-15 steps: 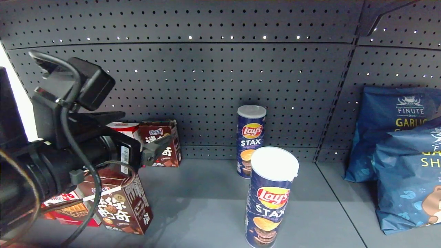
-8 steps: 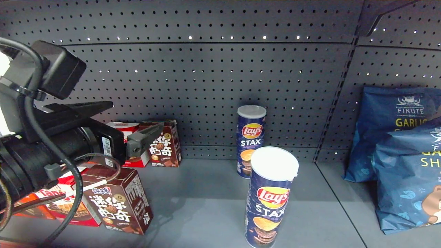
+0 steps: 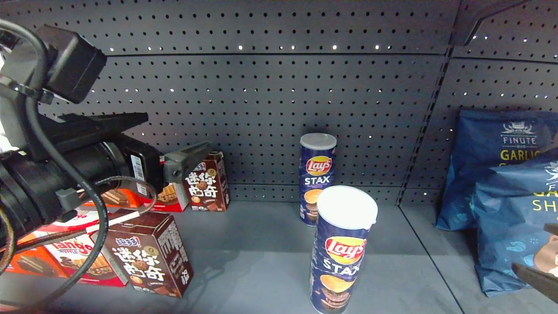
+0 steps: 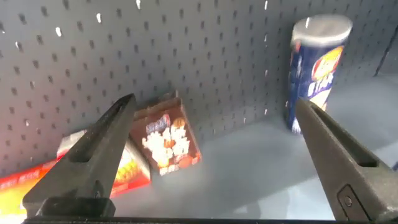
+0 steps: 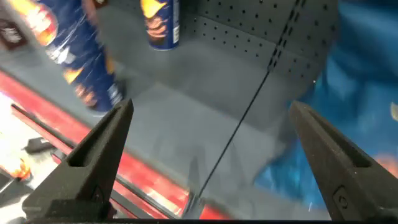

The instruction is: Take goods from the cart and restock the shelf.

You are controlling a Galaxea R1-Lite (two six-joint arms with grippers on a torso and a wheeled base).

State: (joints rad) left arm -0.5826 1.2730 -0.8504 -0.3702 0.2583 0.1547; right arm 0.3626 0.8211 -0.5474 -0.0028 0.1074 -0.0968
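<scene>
1. Where the grey shelf [image 3: 261, 261] lies bare at its middle, two blue chip cans stand upright and apart. The front can [image 3: 344, 248] is at six o'clock by the shelf's front edge. The rear can [image 3: 317, 179] is at eleven o'clock of it, close to the pegboard back [image 3: 261, 96].
2. At nine o'clock of the front can, well apart from it, a brown box [image 3: 150, 253] stands slightly turned. A second brown box [image 3: 208, 183] stands against the pegboard at nine o'clock of the rear can.
3. A red wafer box [image 3: 74, 261] lies just beside the front brown box at its nine o'clock. Another red box [image 3: 172, 196] sits at nine o'clock of the rear one, partly hidden by the left arm.
4. At three o'clock of the cans, past a seam in the shelf, a far blue bag [image 3: 492, 165] leans on the back. A near blue bag [image 3: 514, 218] overlaps it.
5. The left gripper [image 3: 176, 131] hovers above the boxes at the shelf's nine o'clock end. Its fingers are spread wide with nothing between them, as the left wrist view confirms.
6. The right gripper [image 3: 535, 248] shows at four o'clock, in front of the near bag. In the right wrist view the right gripper [image 5: 211, 107] has its fingers spread wide and empty above the shelf's red front strip [image 5: 143, 180].
</scene>
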